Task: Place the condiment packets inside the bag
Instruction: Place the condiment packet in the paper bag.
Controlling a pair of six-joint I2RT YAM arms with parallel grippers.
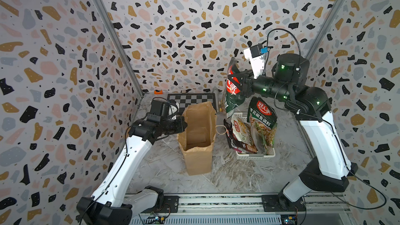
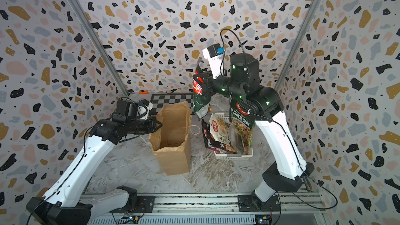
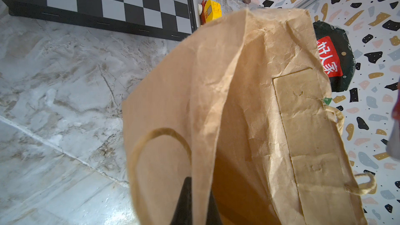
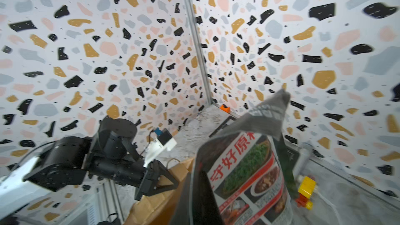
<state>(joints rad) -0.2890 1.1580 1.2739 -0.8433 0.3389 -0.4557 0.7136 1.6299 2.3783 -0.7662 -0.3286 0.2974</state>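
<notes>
Grey marble tabletop (image 1: 227,169), brown paper bag (image 1: 198,159) standing, white basket (image 1: 255,156) beside it, chessboard (image 1: 192,99) behind.

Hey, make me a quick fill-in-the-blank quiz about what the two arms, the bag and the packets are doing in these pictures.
1. The left tool grips the rim of the bag, which stands ____, not flat.
2. The right tool holds a dark-____ packet in the air.
3. The other packets stand in a ____ basket.
4. The bag contains ____ packets.
Missing words: upright; green; white; no
</notes>
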